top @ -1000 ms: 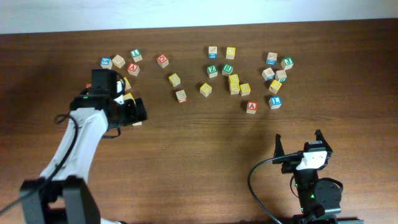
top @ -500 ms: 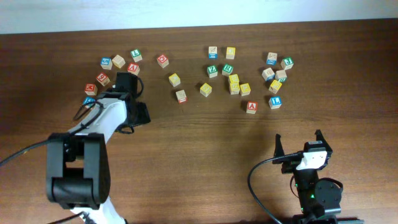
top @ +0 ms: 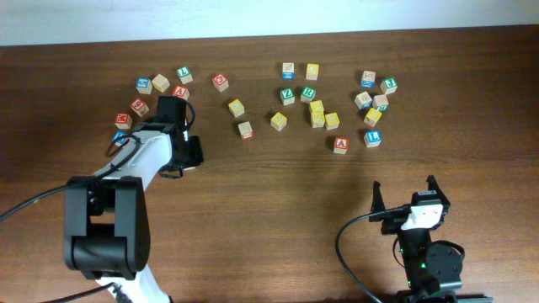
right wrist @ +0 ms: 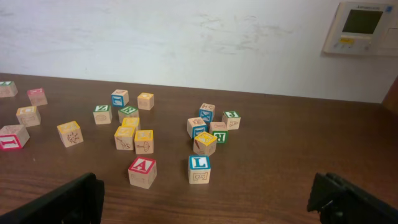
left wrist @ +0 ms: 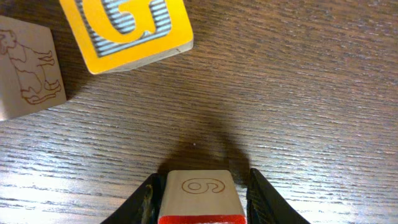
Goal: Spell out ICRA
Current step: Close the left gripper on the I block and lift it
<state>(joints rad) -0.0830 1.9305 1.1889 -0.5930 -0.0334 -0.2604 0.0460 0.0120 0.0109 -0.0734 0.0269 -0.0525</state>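
Letter blocks [top: 317, 108] lie scattered across the far half of the brown wooden table [top: 269, 219], in loose groups from far left to far right, none of them lined up into a word. The left gripper [left wrist: 202, 213] is clamped on 1 block [left wrist: 200, 185] at the left of the table, near side of the left group. In the left wrist view its 2 fingers press the block's left and right sides. That block shows a plain wood face with an engraved figure that reads as a 6 or a 9 and a red edge below it. Whether it touches the table I cannot tell.

Just beyond it lie a yellow G block [left wrist: 127, 25] and, to the left, a plain block with an animal drawing [left wrist: 28, 68] — both apart from the held one.

The right gripper [top: 404, 189] sits at the near right, well apart from every block, its fingers spread wide with nothing between them.

Closest to it are a red A block [top: 341, 145] and, just to its right, a blue L block [top: 373, 138]. A second red A block [top: 180, 93] sits at the far left, and a green R block [top: 308, 93] lies in the middle group.

Behind the table rises a white wall with a small panel [right wrist: 364, 25] — seen only from the right wrist.
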